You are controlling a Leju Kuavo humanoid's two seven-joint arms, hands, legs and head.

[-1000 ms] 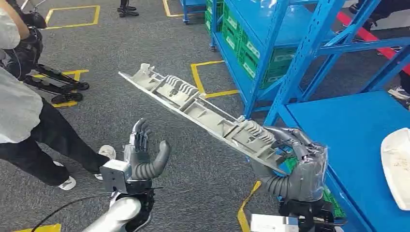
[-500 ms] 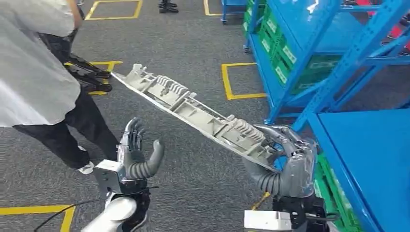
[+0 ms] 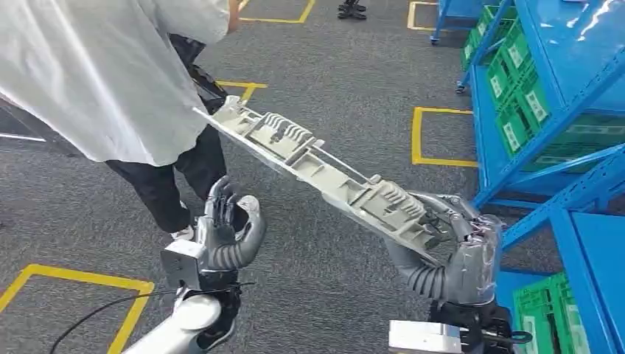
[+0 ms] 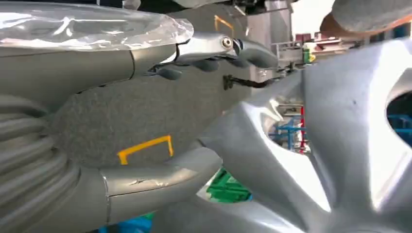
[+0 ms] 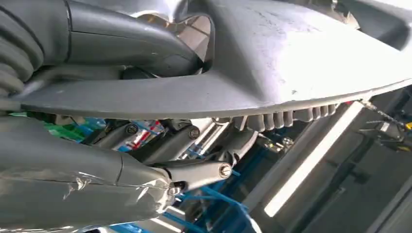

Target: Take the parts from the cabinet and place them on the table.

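Observation:
A long grey ribbed cast part (image 3: 324,173) hangs slanted over the carpet, its far end reaching toward a person's legs. My right hand (image 3: 457,247) grips its near end from below, fingers wrapped over the ribs. In the right wrist view the part (image 5: 272,63) lies across the thumb, with the darker fingers (image 5: 194,170) on its other side. My left hand (image 3: 225,236) is raised under the part's middle, fingers apart, holding nothing. The left wrist view has the part (image 4: 340,145) close beyond the spread thumb (image 4: 160,177).
A person in a white shirt (image 3: 110,74) stands close at the upper left, legs by the part's far end. Blue racking (image 3: 545,96) with green crates (image 3: 516,74) runs along the right. Yellow floor markings (image 3: 435,158) cross the grey carpet.
The whole picture has shifted as the camera turned left: the racks slid right and the person came nearer. The right hand still holds the part; the left hand stays apart from it.

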